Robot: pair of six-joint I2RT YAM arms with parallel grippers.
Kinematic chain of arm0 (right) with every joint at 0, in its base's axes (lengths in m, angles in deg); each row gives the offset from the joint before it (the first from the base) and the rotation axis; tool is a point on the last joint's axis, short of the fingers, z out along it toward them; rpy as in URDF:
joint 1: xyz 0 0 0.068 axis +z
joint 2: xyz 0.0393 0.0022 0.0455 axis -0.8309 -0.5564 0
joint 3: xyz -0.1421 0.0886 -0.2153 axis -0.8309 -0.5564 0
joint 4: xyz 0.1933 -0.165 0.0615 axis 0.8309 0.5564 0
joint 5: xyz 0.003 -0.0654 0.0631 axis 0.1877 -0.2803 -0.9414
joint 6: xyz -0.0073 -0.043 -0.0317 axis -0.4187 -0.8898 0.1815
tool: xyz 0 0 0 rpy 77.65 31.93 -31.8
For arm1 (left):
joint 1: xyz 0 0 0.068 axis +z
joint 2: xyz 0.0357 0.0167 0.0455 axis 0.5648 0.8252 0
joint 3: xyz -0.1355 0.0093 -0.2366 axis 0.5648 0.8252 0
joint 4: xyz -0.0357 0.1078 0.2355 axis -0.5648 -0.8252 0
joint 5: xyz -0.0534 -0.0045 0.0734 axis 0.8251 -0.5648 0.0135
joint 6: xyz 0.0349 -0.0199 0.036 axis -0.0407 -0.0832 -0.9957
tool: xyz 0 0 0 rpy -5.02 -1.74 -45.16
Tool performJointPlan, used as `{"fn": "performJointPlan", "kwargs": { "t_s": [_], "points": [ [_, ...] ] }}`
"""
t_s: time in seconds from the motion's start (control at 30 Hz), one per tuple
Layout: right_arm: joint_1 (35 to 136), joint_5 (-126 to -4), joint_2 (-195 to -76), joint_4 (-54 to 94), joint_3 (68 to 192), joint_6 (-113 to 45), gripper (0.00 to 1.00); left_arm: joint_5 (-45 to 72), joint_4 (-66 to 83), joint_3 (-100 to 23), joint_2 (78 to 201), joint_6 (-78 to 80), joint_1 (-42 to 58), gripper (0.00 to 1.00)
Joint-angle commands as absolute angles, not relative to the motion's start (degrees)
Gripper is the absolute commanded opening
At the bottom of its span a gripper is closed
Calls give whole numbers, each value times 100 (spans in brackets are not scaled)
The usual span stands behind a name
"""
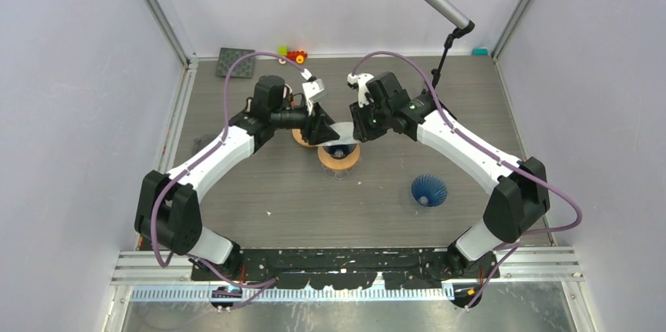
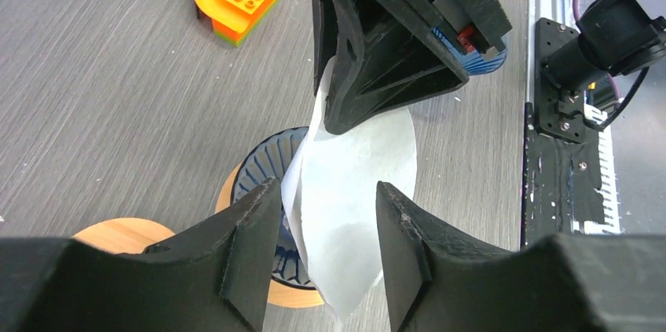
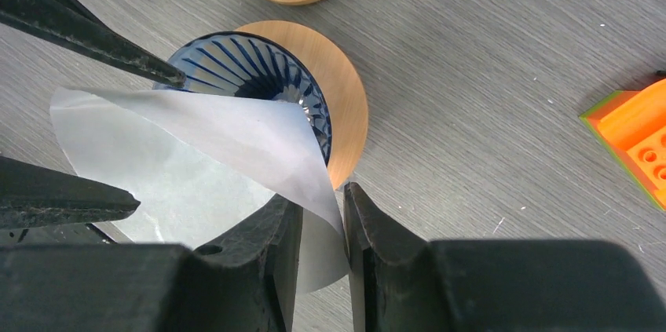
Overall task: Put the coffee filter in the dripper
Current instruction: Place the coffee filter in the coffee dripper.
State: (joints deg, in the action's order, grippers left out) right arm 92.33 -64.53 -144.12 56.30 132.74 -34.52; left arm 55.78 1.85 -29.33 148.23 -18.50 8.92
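Right claw (image 3: 322, 210) tight on the coffee filter (image 3: 196, 144), left claw (image 2: 326, 198) slack around it, dripper (image 3: 228, 53) half-hidden beneath.

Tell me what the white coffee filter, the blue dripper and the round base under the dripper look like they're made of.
Coffee filter: thin white paper, matte and slightly translucent. It folds softly and shadows show through it.
Dripper: dark blue, glossy and ribbed. It is probably tinted glass or clear plastic, but the look doesn't settle which.
Base: pale wood with a smooth matte finish and a faint grain.

Coffee filter (image 3: 196, 159) between right jaws, over blue dripper (image 3: 236, 57); wooden base (image 3: 345, 104) beneath
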Motion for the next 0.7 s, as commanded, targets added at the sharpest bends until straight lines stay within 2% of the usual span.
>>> {"fn": "performJointPlan", "kwargs": {
  "t_s": [0.0,0.23,0.43,0.67],
  "points": [
    [9220,-6289,-14084,5292,13304,-3259,31,5260,-151,-3129,14596,-1820,884,51],
    [9207,-6263,-13973,5177,13200,-3139,31,4770,-638,-3220,14587,-1985,760,51],
    [9214,-6307,-13891,5098,13098,-3099,32,4650,-745,-3295,14653,-2019,750,36],
    [9217,-6456,-13866,5098,13043,-3122,41,4835,-1117,-3615,14908,-2311,723,17]
  ]
}}
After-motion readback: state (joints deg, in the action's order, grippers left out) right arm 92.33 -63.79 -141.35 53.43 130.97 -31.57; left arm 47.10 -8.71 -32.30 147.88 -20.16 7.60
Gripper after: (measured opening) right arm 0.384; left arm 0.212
